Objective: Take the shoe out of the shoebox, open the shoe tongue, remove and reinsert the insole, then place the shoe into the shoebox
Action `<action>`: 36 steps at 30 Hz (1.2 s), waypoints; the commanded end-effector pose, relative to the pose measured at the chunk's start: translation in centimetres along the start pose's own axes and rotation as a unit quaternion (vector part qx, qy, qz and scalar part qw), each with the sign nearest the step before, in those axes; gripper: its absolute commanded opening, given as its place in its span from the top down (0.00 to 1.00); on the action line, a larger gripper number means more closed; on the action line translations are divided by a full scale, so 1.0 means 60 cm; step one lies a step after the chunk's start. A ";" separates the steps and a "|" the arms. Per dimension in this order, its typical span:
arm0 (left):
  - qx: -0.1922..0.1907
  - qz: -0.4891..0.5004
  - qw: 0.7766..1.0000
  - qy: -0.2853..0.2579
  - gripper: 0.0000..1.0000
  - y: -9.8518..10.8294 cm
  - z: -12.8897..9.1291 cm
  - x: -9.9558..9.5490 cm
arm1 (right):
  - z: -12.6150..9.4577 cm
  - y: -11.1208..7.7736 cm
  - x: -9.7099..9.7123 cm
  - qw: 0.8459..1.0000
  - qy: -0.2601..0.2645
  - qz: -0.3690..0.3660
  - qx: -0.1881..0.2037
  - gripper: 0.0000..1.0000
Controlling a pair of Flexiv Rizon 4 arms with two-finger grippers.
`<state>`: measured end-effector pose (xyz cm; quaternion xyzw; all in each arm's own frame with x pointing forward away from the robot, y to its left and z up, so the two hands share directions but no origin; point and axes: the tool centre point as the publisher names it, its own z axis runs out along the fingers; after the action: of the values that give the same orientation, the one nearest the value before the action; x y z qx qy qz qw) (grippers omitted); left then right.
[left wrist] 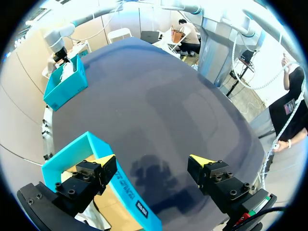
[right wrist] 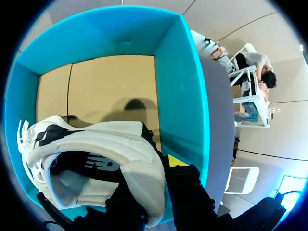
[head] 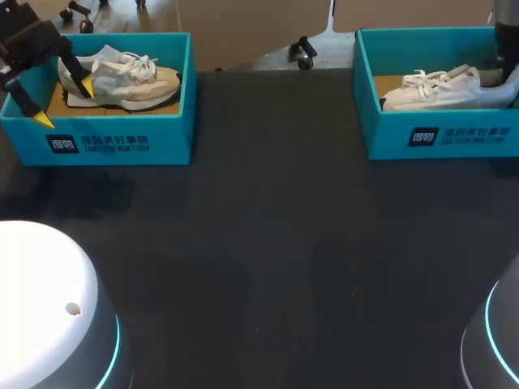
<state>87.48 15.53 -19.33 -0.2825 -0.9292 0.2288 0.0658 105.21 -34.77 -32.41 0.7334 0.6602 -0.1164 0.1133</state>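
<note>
Gripping the heel collar of the white shoe [head: 446, 91], the right gripper [right wrist: 155, 177] is clamped on it inside the right shoebox [head: 438, 134]. Well apart from that box, the left gripper [head: 63, 105] hangs with fingers spread wide over the left shoebox [head: 122, 142], which holds a beige shoe [head: 122, 77]

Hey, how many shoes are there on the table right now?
2. A grey and beige shoe lies in the left shoebox; a white shoe lies in the right shoebox. Another could be hidden behind the box walls, but none shows.
</note>
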 end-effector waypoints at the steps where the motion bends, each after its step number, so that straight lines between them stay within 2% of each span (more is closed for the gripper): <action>1: -0.001 0.000 1.000 0.001 0.00 0.000 0.000 0.000 | 0.005 -0.013 -0.007 1.000 0.004 0.005 0.000 1.00; 36: -0.001 0.000 1.000 0.001 0.00 0.000 0.000 0.000 | 0.050 -0.021 0.033 1.000 0.025 -0.005 0.009 1.00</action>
<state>87.48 15.53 -19.33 -0.2825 -0.9292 0.2288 0.0658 103.90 -33.72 -35.62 0.7336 0.6653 -0.1050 0.0906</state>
